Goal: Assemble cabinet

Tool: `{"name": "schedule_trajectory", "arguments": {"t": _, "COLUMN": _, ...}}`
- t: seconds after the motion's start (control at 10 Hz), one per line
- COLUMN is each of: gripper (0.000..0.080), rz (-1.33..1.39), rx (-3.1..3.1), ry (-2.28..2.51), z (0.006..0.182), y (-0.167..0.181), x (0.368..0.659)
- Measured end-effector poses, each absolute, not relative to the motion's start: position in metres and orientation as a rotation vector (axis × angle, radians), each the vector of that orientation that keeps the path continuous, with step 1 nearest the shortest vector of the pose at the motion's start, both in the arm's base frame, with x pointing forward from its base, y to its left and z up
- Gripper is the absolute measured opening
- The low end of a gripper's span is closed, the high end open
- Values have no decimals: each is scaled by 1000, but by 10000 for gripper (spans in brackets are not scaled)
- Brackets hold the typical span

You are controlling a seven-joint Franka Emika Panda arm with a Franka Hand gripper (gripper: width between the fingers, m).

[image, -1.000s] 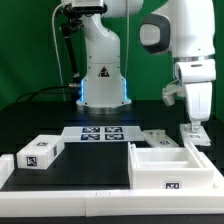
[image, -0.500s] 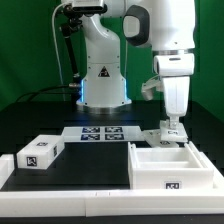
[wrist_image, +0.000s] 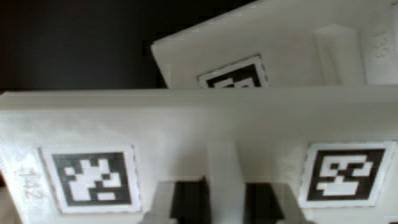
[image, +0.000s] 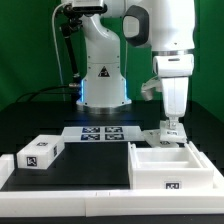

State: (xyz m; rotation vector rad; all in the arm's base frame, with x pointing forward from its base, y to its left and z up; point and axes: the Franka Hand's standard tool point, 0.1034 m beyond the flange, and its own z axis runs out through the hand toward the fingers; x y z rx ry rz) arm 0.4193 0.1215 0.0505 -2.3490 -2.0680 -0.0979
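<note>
The cabinet's white box shell (image: 160, 176) lies open side up at the front, on the exterior view's right. My gripper (image: 172, 127) hangs just behind its back wall. In the wrist view my gripper (wrist_image: 224, 196) has its two dark fingers (wrist_image: 183, 205) close together on a raised ridge of a white panel (wrist_image: 160, 125) with two coded tags. A second white tagged panel (wrist_image: 231, 60) lies beyond it, and it also shows in the exterior view (image: 154, 136). A white tagged block (image: 38, 152) lies at the front left.
The marker board (image: 100, 133) lies flat in front of the robot's base (image: 103, 85). A white ledge (image: 60, 185) runs along the table's front edge. The black table top (image: 95, 160) lies between the block and the shell.
One second ago the arm stood further to the exterior view's right. It moved left to behind the shell's back wall. It has moved only a little in the last half second.
</note>
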Motion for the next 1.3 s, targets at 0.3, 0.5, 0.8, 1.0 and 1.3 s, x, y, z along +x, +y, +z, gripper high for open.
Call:
{"name": "schedule_trajectory", "arguments": {"t": 0.3, "gripper": 70, "rz": -112, "rx": -2335, "ry": -2099, "z": 55, "y": 110, "x": 433}}
{"name": "schedule_trajectory", "arguments": {"t": 0.5, "gripper": 70, "rz": -113, "rx": -2338, "ry": -2097, "z": 55, "y": 109, "x": 433}}
{"name": "schedule_trajectory", "arguments": {"t": 0.8, "gripper": 70, "rz": -102, "rx": -2340, "ry": -2098, "z": 59, "y": 110, "x": 442}}
{"name": "schedule_trajectory", "arguments": {"t": 1.0, "gripper": 70, "rz": -112, "rx": -2348, "ry": -2094, "z": 61, "y": 111, "x": 457}}
{"name": "schedule_trajectory", "arguments": {"t": 1.3, "gripper": 70, "rz": -123, "rx": -2395, "ry": -2041, "z": 64, "y": 117, "x": 466}}
